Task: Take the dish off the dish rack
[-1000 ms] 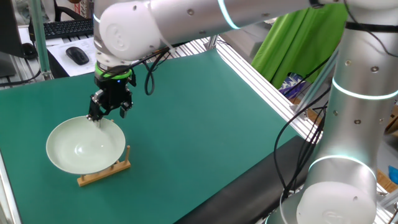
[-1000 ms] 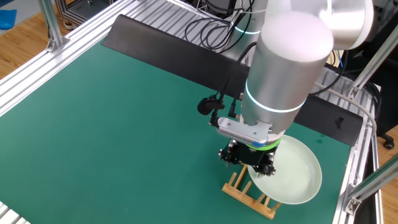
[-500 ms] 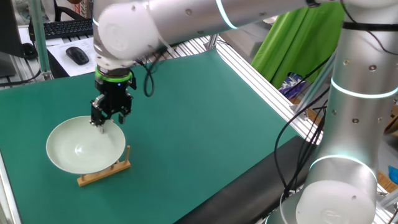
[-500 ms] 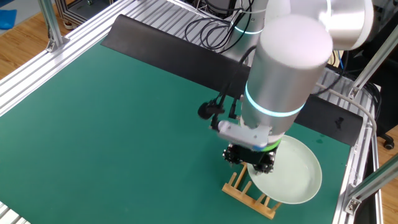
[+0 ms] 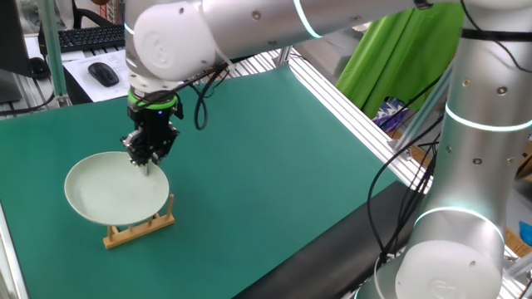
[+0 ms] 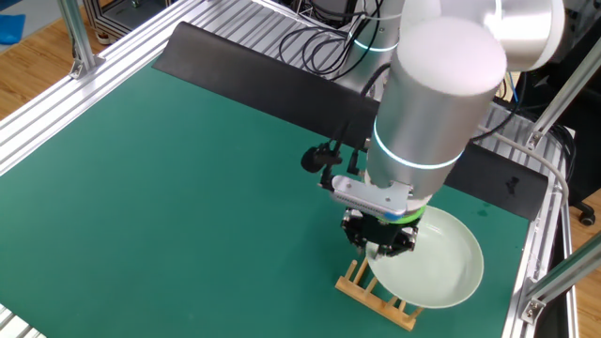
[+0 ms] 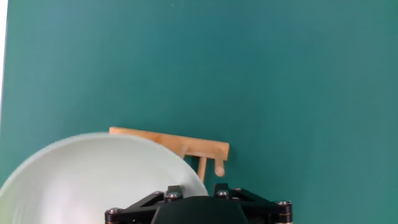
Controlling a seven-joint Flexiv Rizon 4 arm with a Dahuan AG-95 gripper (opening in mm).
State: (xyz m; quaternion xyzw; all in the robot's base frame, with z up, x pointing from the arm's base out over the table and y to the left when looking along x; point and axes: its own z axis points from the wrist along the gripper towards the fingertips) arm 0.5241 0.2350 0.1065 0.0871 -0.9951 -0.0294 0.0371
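The pale greenish-white dish (image 5: 108, 191) stands tilted on the small wooden dish rack (image 5: 140, 231) at the near left of the green mat. My gripper (image 5: 148, 163) is at the dish's upper right rim, its fingers drawn together on the rim. In the other fixed view the gripper (image 6: 380, 250) sits at the dish's (image 6: 430, 272) left edge above the rack (image 6: 376, 299). In the hand view the dish (image 7: 93, 180) fills the lower left, its rim runs between the finger bases of the gripper (image 7: 196, 194), and the rack (image 7: 186, 147) shows behind it.
Aluminium frame rails (image 5: 349, 91) border the mat. A keyboard and mouse (image 5: 104, 73) lie beyond the far edge. A black strip (image 6: 254, 66) runs along one side of the mat. Cables (image 5: 199, 95) hang from the wrist.
The gripper came down onto the dish's rim and its fingers drew together on it. The dish has shifted slightly up and tilted on the rack.
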